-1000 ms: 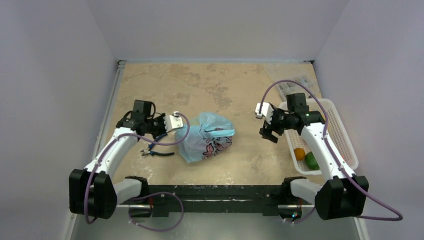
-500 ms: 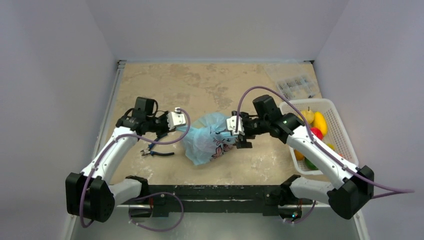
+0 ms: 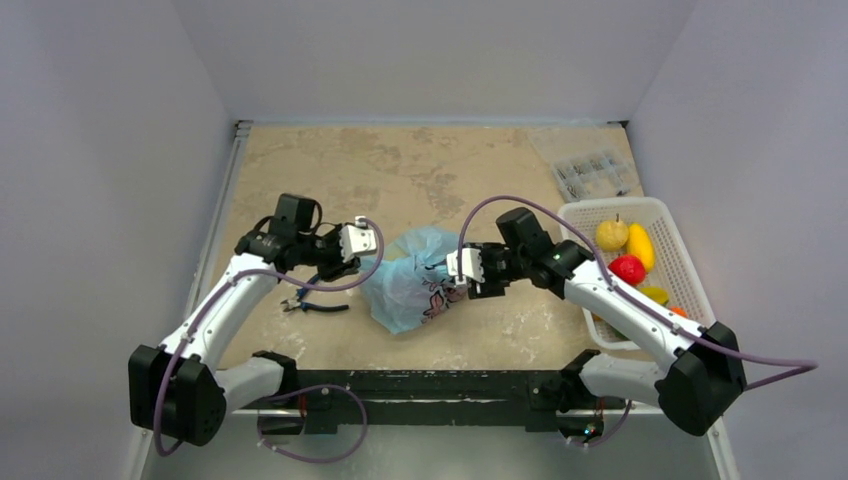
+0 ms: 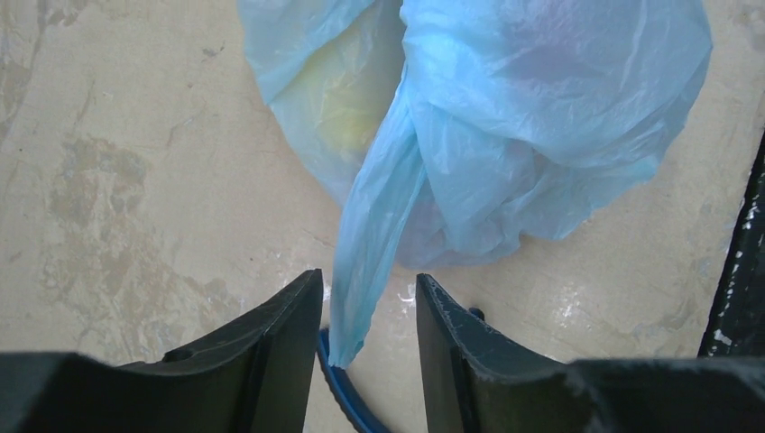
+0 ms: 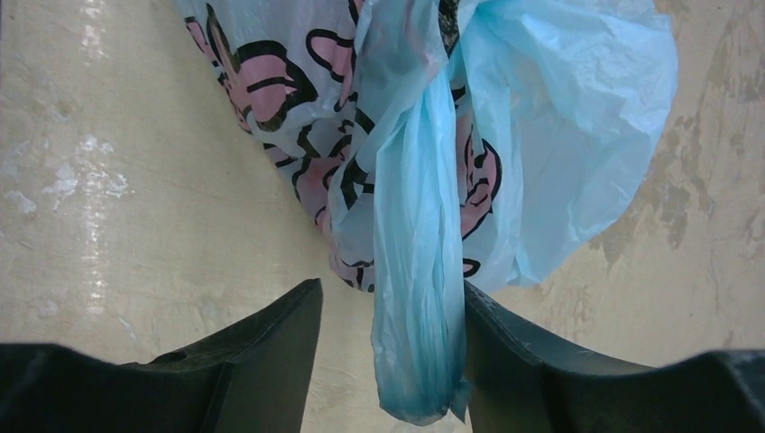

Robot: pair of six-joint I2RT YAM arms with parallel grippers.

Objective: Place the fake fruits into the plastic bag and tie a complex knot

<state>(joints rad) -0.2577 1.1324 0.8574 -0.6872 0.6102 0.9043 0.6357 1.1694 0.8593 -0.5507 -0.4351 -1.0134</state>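
The left hand [image 4: 368, 275], fingers narrowly apart, straddles one handle strip [image 4: 370, 234]. The right hand [image 5: 392, 284], wider, straddles the other [image 5: 419, 271]. Beyond, the plastic bag [image 3: 410, 285] slumps on the desk [image 3: 400, 170]. It looks light, limp and slippery, so pinch the strip ends. Some fake fruits [image 3: 627, 268] sit to its right.

Left claw [image 4: 365, 290], right claw [image 5: 392, 296] — seemingly open

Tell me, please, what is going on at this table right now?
Both arms are at the blue bag in the middle of the table. The left claw and the right claw each have one of the bag's handles between open fingers, not clamped. Nothing is tied yet. Several fruits lie in the white basket on the right.
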